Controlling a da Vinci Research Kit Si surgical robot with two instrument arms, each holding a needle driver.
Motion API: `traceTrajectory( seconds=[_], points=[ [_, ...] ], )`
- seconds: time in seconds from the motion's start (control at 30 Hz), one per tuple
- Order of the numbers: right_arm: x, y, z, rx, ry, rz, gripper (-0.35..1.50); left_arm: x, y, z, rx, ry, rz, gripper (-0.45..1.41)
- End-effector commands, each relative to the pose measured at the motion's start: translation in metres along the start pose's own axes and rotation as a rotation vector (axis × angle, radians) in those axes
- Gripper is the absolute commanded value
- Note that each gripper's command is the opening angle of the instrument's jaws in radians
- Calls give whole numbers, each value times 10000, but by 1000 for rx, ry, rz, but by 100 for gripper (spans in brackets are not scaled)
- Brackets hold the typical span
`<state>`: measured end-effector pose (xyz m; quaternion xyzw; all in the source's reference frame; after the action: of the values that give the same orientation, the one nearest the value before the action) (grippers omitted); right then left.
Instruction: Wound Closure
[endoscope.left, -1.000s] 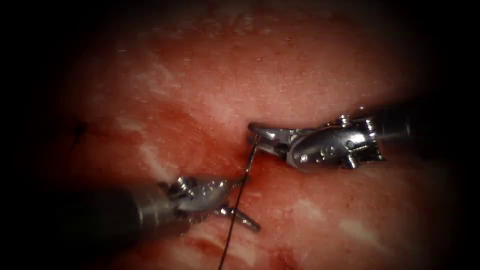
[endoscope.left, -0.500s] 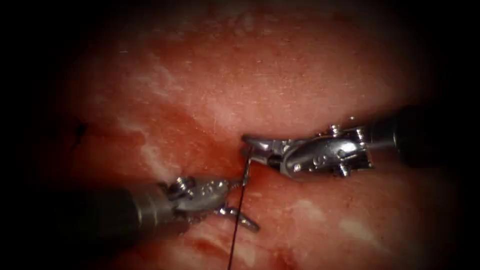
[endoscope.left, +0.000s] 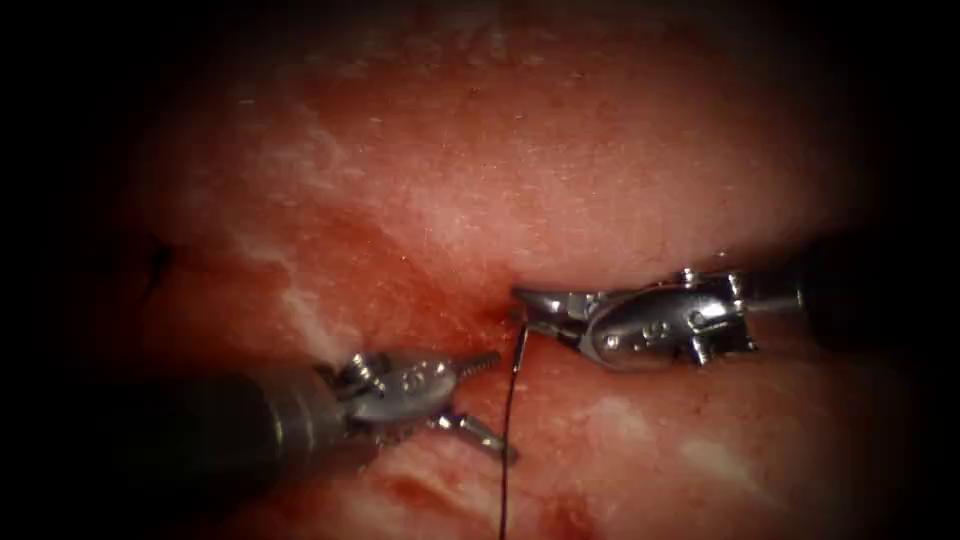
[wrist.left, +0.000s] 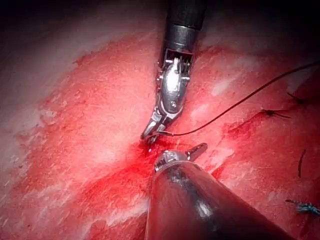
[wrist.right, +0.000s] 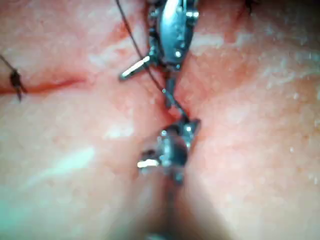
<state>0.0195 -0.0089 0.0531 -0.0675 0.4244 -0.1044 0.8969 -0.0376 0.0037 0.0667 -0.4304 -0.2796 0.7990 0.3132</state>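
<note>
At the cut, right fingers (endoscope.left: 530, 305) grip needle (endoscope.left: 520, 345); left fingers (endoscope.left: 480, 400) spread.

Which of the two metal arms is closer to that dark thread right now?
Right. The right end effector has its jaws shut on the thread's upper end, by the cut. The left end effector sits just left of the thread, jaws open, holding nothing.

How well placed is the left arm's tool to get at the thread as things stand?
Probably well. The left tool has its jaws open and holds nothing, and the thread runs just past their tips with only bare tissue between. The right tool, jaws shut, holds the thread's upper end at the cut.
</note>
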Motion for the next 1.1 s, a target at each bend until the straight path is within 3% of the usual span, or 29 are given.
traceTrajectory(
  seconds=[0.03,0.2,0.43,0.63,1.1],
  points=[
    [5,-2,4,-11,8,7,-35,-4,1,9,-3,-1,-1,74],
    [32,16,-7,-52,51,27,-35,-2,2,12,-2,0,-2,74],
    [68,66,-32,-155,122,8,-35,-1,3,12,-4,0,-1,74],
    [75,87,-46,-201,145,-18,-35,2,3,13,-5,0,-2,74],
    [83,97,-56,-212,159,-40,-35,2,2,13,-5,0,-2,74]
  ],
)
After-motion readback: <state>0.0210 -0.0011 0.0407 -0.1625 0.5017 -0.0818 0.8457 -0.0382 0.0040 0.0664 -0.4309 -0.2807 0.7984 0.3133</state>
